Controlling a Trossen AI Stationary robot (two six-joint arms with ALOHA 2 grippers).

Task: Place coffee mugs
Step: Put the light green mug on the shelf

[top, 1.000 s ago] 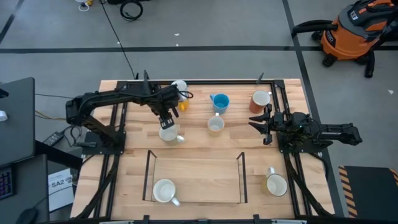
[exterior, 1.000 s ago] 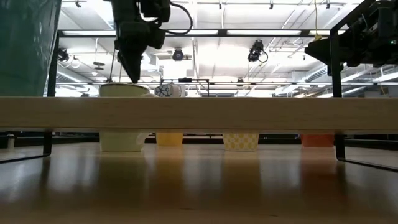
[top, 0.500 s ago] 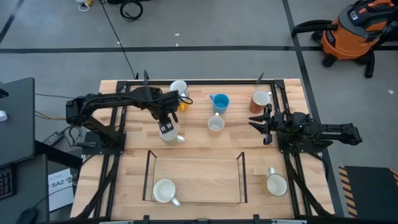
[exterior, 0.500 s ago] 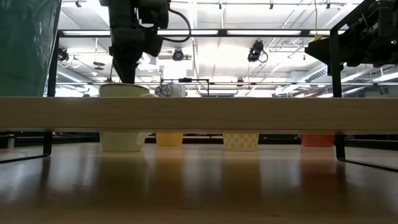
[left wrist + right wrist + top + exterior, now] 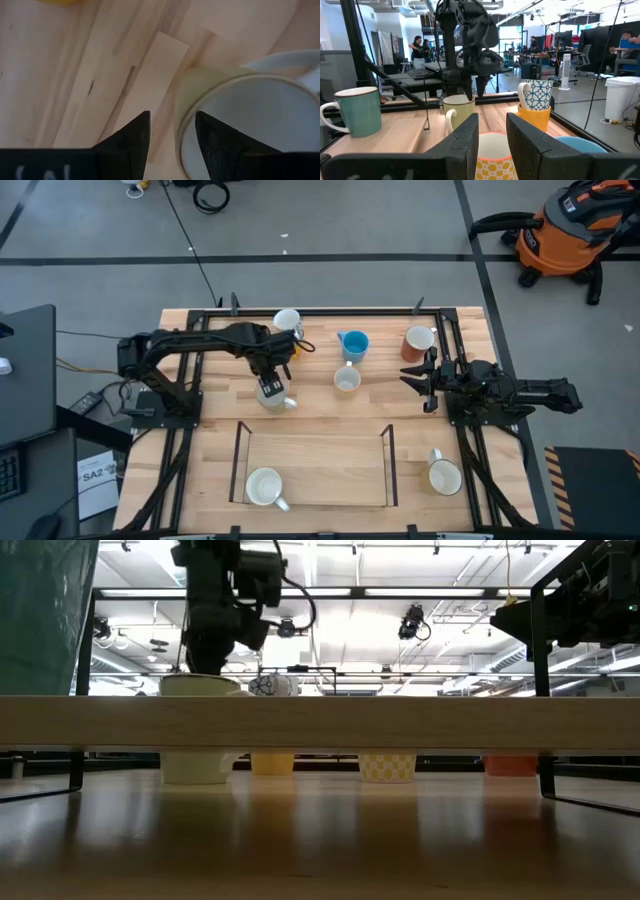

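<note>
Wooden table, left gripper pointing down, fingers parted astride cream mug rim, right gripper parted, empty, hovering level.

High view looks straight down; low view level — both share the table.

Scanning for lettering now, and there's only one catch: down on the floor by the bench's near left corner lies a white sheet of paper, and its dark heading reads "SA2", with finer lines beneath too small to read. Over on the orange shop vacuum, the top carries a dark label, but its letters can't be read. The mugs show patterns only, no words. In the left wrist view, pale marks sit on the dark bar, unreadable.
</note>
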